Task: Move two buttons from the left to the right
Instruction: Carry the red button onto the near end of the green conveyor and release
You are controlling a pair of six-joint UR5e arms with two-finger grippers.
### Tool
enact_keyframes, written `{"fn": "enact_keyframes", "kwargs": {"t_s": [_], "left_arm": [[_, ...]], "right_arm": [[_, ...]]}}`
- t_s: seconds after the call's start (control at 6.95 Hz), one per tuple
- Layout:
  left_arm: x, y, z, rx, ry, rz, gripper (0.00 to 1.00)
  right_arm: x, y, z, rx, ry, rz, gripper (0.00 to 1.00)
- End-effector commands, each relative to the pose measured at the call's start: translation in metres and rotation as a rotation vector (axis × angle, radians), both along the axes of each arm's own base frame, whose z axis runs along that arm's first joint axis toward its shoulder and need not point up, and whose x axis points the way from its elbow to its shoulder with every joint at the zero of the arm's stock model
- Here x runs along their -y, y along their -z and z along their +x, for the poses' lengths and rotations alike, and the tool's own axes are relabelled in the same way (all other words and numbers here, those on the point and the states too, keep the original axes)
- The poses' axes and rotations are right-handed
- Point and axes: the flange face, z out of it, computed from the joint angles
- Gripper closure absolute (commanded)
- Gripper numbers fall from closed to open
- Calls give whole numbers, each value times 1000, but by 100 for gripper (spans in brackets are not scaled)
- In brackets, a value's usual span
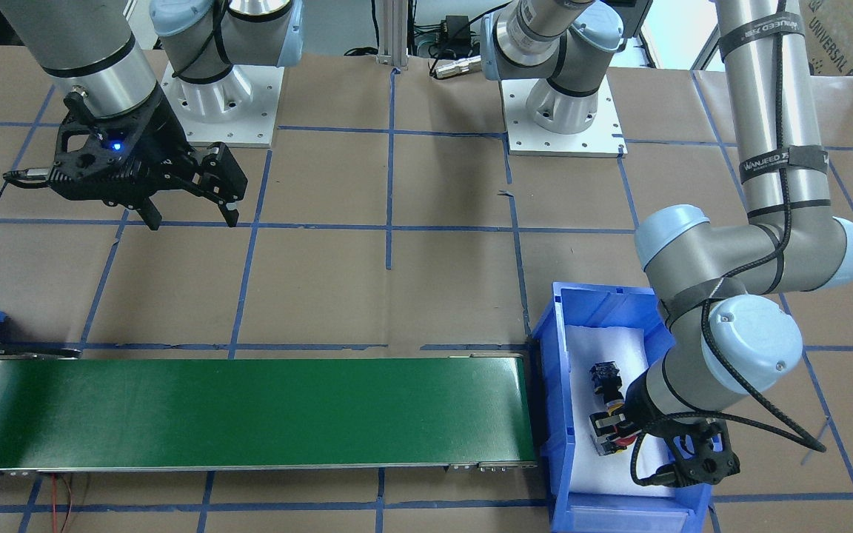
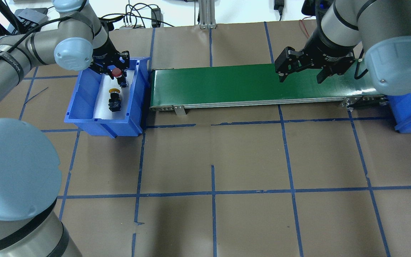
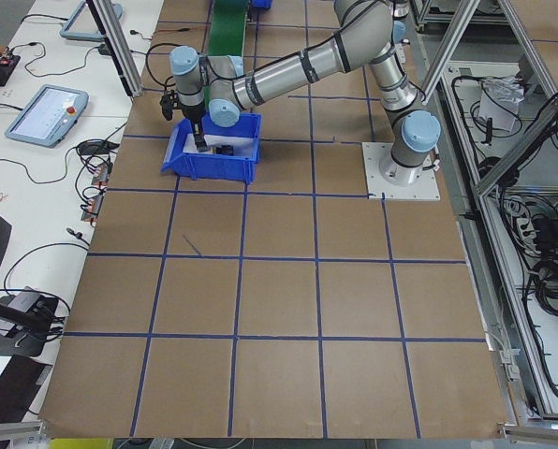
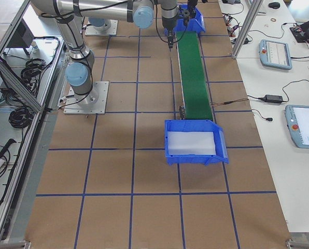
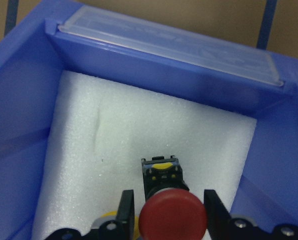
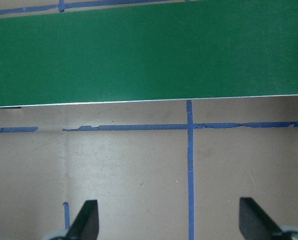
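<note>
On white foam inside the blue bin [image 2: 84, 107] lie both buttons. My left gripper [image 5: 170, 210] reaches down into this bin. Its fingers [image 5: 126, 210] are closing around the red mushroom cap of the red button [image 5: 173, 222], but it is not yet shut on it. The overhead view shows the same red button [image 2: 117, 73] under my left gripper [image 2: 119, 69]. The yellow-capped button [image 2: 114, 98] lies free just beside it, nearer the robot. My right gripper [image 2: 302, 73] hangs open and empty at the near edge of the green conveyor belt [image 2: 227, 82].
The conveyor [image 1: 249, 411] runs from the left bin [image 1: 567, 444] to a second blue bin [image 2: 409, 114] at the right end. That bin [image 4: 193, 142] holds only white foam. Brown paper with blue tape lines covers the table.
</note>
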Motion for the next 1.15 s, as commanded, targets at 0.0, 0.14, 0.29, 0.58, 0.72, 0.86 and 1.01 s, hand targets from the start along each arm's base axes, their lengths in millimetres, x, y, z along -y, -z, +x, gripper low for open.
{"fn": "enact_keyframes", "kwargs": {"t_s": [0.0,0.14,0.29,0.58,0.72,0.86,1.01], "left_arm": [[-4,-38,6,-3,0,-48,68],[-17,-75,4,-7,-4,-64,68],[-37,-116,-5,-49,-11,-71,68],[-77,-160,-68,-88,24,-34,68],[-90,-166,-116,-74,51,-41,68],[-97,-162,-144,-72,82,-31,68],[-88,-143,-149,-68,117,-18,68]], "right_arm": [[0,0,0,0,-1,-1,0],[0,0,0,0,1,-1,0],[0,0,0,0,1,1,0],[0,0,0,0,1,1,0],[0,0,0,0,1,1,0],[0,-1,0,0,1,-2,0],[0,0,-1,0,2,1,0]]}}
